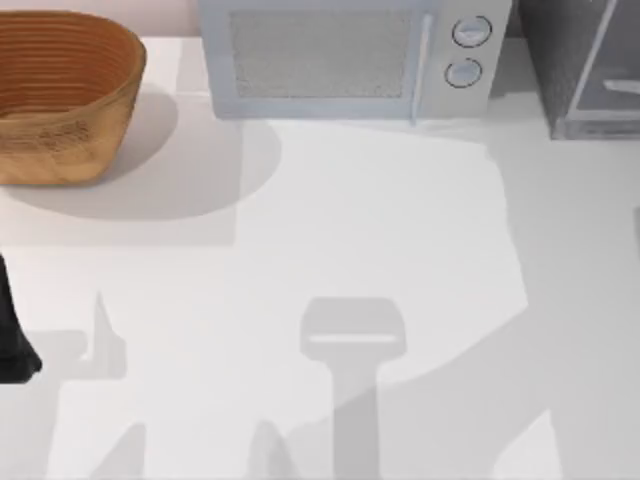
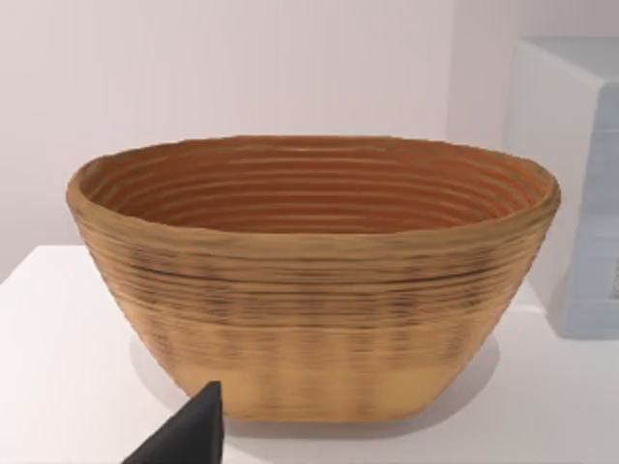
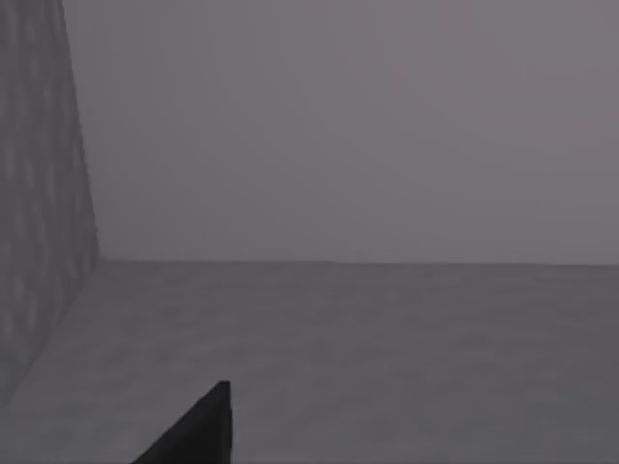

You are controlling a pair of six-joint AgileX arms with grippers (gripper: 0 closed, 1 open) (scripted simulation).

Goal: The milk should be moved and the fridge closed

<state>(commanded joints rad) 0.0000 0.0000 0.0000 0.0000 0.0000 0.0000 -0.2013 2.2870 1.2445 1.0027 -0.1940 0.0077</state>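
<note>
**Fridge in the back right corner, both arms at the table's edges**

The fridge stands in the back right corner of the table. The frame cuts it off above and to the right. Its mottled dark grey body stands at the table's back edge, and a paler grey panel sits at its near right part. With so much cropped I cannot tell its long axis. The panel may be the door swung partly out, but I cannot be sure.

Just left of the fridge, with a narrow gap between, is the light grey microwave. It sits against the back edge with its door and two round knobs facing the front of the table. The woven basket sits upright in the back left corner, well apart from the fridge, with its long side running left to right. The white tabletop in front of these three carries only grey shadows.

The left arm is at the left edge, about midway down the table. The left gripper looks across at the basket's side wall, with the microwave's flank beyond. How wide this pincer stands I cannot tell.

The right gripper faces a dim grey floor and back wall, with a mottled grey wall meeting them like the fridge's surface. Its opening I cannot tell either.
</note>
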